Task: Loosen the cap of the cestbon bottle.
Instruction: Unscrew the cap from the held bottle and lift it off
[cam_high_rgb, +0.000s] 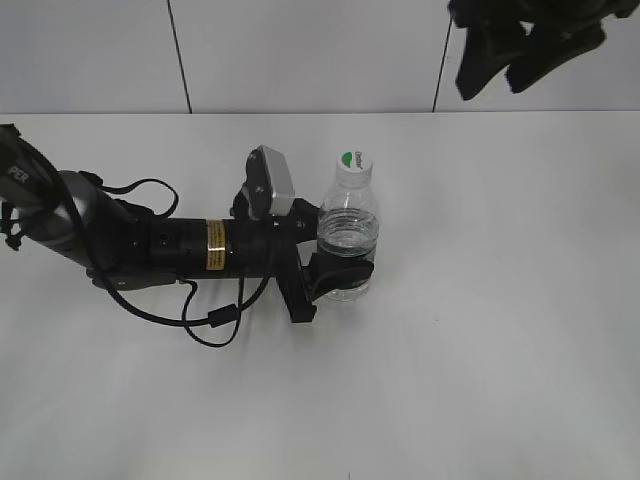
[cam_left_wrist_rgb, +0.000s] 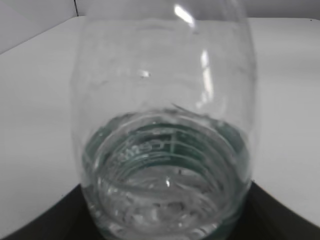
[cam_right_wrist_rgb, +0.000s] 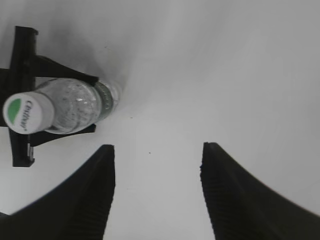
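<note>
The cestbon bottle (cam_high_rgb: 350, 235) stands upright on the white table, clear with a dark green label low on its body. Its white cap (cam_high_rgb: 354, 164) with a green half-circle mark is on top. My left gripper (cam_high_rgb: 340, 275) is shut on the bottle's lower body from the left. The bottle fills the left wrist view (cam_left_wrist_rgb: 165, 130), where the gripper's dark fingers show only at the bottom corners. My right gripper (cam_high_rgb: 525, 55) hangs high at the upper right, open and empty. In the right wrist view the gripper (cam_right_wrist_rgb: 157, 150) is open over bare table, with the bottle (cam_right_wrist_rgb: 80, 105) and cap (cam_right_wrist_rgb: 27, 114) at left.
The left arm (cam_high_rgb: 150, 245) lies low across the table's left side with a looping black cable (cam_high_rgb: 215, 325). A grey panelled wall (cam_high_rgb: 300, 55) stands behind the table's far edge.
</note>
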